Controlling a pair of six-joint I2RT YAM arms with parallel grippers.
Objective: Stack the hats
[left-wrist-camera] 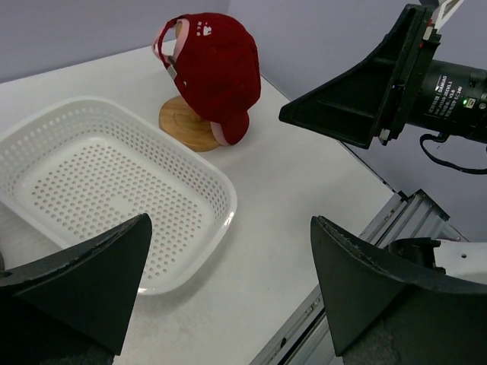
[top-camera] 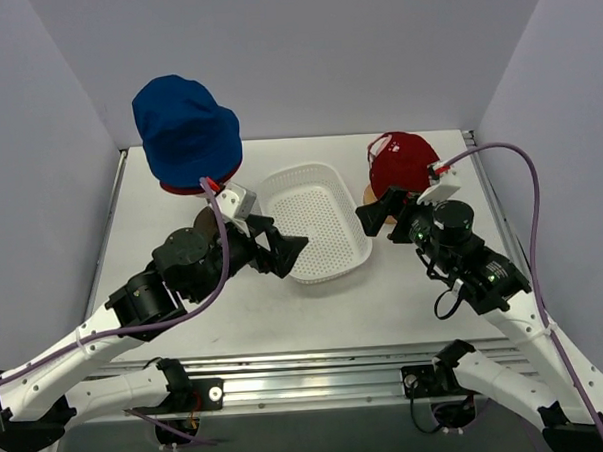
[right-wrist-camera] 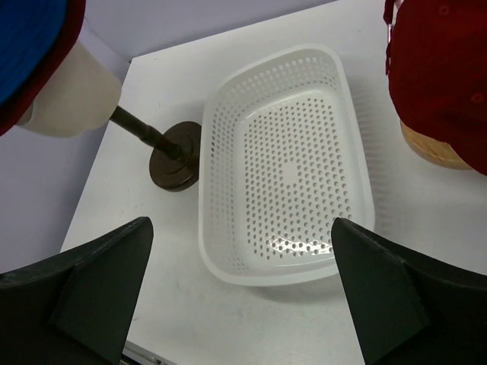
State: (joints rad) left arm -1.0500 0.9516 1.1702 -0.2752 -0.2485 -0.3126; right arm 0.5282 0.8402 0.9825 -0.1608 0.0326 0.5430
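Blue fabric bucket hat (top-camera: 187,126), domed and smooth, at far left, pulled over a dark red bucket hat (top-camera: 180,187) showing only its brim; cream egg-shaped head (right-wrist-camera: 76,103) underneath on a dark stand (right-wrist-camera: 175,156), revealed by the right wrist view alone. By the white perforated plastic basket (top-camera: 317,225) on the table (top-camera: 285,317), left fingers (left-wrist-camera: 91,281) spread wide, empty. Further right, right fingers (right-wrist-camera: 91,281) likewise wide, empty. Red peaked cap (top-camera: 404,159) on a round wooden base (left-wrist-camera: 183,125), with a pink cap (left-wrist-camera: 227,135) edge beneath, the red cap visible in all three views.

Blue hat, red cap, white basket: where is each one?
blue hat (top-camera: 186,126), top external view, on its crown.
red cap (left-wrist-camera: 218,68), left wrist view, on the side of its crown.
white basket (right-wrist-camera: 293,163), right wrist view, on its perforated floor.
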